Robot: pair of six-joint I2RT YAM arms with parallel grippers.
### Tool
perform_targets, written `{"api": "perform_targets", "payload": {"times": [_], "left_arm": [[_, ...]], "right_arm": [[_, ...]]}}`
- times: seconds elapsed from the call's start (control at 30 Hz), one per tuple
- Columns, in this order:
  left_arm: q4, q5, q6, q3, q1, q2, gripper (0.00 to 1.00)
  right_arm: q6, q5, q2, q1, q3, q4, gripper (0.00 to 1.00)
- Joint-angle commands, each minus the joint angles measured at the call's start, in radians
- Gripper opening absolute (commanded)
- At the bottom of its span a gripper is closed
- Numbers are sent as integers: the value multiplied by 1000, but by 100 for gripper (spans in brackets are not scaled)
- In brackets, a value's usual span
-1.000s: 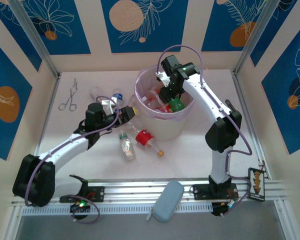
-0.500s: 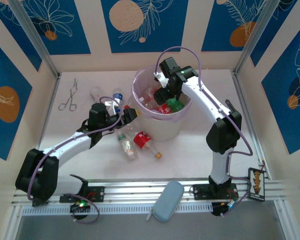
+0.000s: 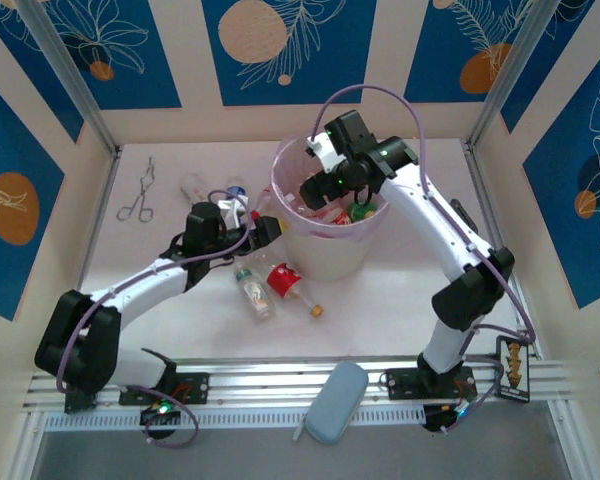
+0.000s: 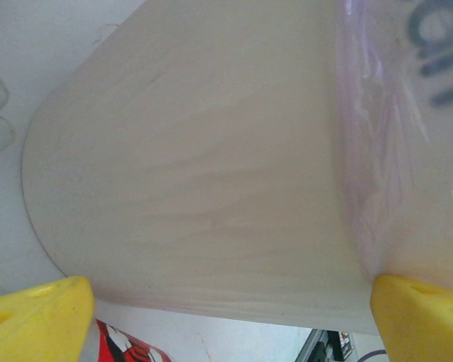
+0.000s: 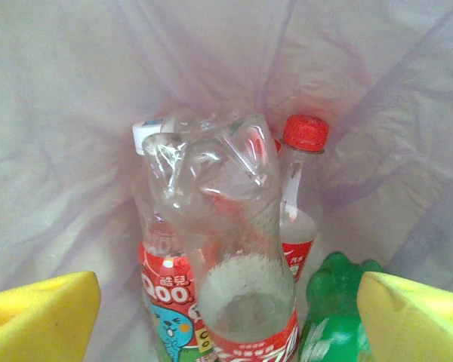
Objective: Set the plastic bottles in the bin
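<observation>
The main risk we see is on the left: the left claw (image 3: pixel 272 228) sits right up against the left wall of the bin (image 3: pixel 330 258), its yellow fingers (image 4: pixel 32 317) spread wide with nothing between them but that wall. A further push to the right could shove the bin or tip it and spill what is inside. The lilac liner (image 5: pixel 211 68) is a second worry, since the right claw (image 3: pixel 316 186) hangs inside the rim and could snag the plastic as it lifts out. The bottles left on the table are round and light, so a glancing touch could send them rolling.

The left arm stretches low across the table from the near left. The right arm arches high from the near right and bends down over the bin, its fingers apart and holding nothing.

Below it lie a crushed clear bottle (image 5: pixel 226 249), a red-capped bottle (image 5: pixel 302 188) and a green bottle (image 5: pixel 336 317). On the table a red-labelled bottle (image 3: pixel 286 279) and a clear bottle (image 3: pixel 252 291) wait near the bin – two more (image 3: pixel 195 187) lie farther left.
</observation>
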Motion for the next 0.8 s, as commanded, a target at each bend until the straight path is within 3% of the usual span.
{"api": "perform_targets", "payload": {"times": [0.0,0.47,0.77], "left_arm": [[-19,-7,39,47,-21,23,94],[12,19,53,168,-40,163,95],[-324,-81,257,246,-21,38,100]], "right_arm": [[61,-23,-63,-26,-43,36,88],[184,-130,-248,-120,-214,132,85],[235,-157,-374,-160,-307,263,85]]}}
